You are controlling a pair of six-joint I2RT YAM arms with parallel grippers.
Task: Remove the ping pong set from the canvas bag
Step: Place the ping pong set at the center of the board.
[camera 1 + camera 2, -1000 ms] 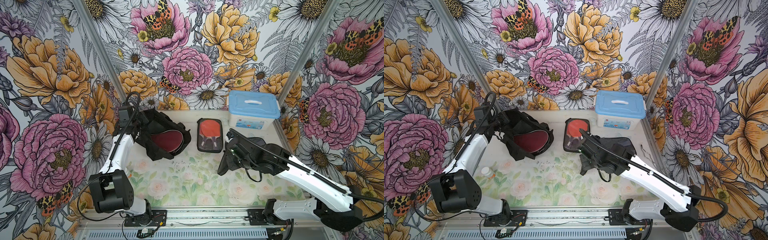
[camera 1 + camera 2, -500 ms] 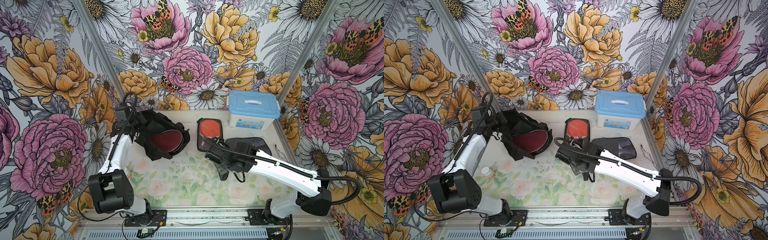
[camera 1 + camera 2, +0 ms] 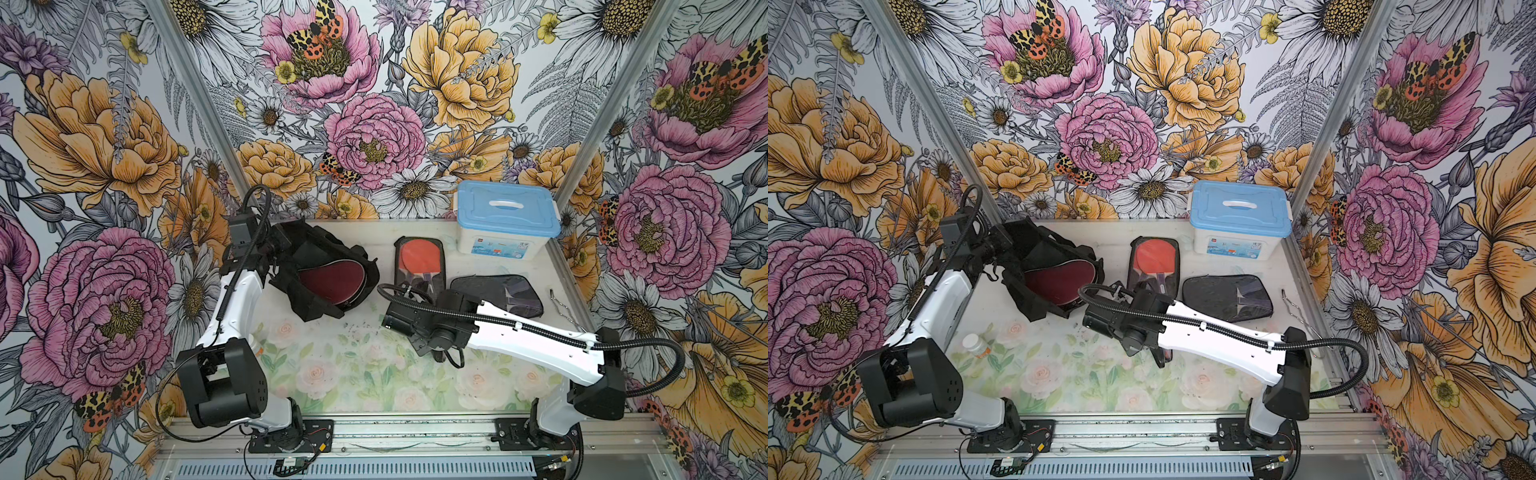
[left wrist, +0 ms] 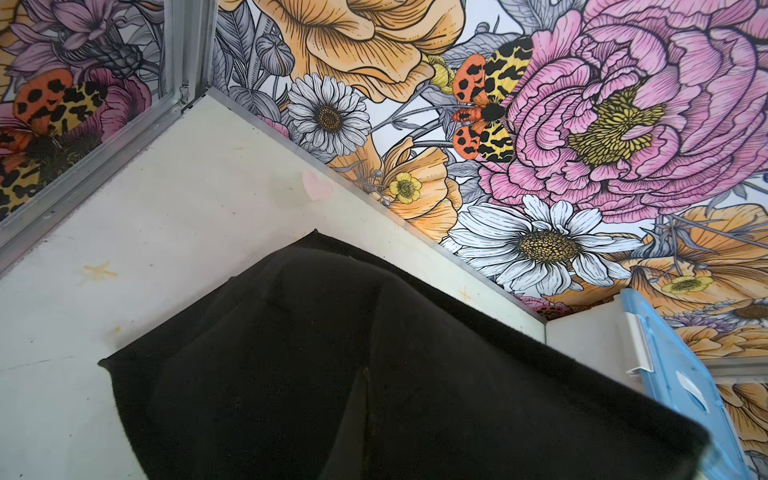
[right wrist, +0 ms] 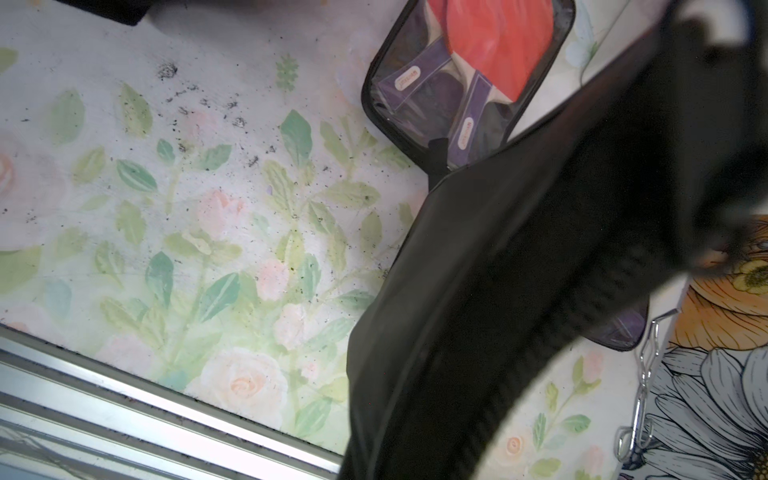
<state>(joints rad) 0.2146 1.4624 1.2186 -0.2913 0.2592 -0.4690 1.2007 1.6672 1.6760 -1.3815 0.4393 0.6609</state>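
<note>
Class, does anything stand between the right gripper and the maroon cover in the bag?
Nothing visible: only floral table separates the right gripper from the maroon fabric paddle cover, exposed in the open black canvas bag.

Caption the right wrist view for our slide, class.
Gripped black paddle case fills the foreground; clear-fronted red-paddle case lies on the table.

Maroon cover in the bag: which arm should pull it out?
Right, likely. The left arm grips the canvas bag, steadying it; the right arm is near its mouth but must first drop its black case.
</note>
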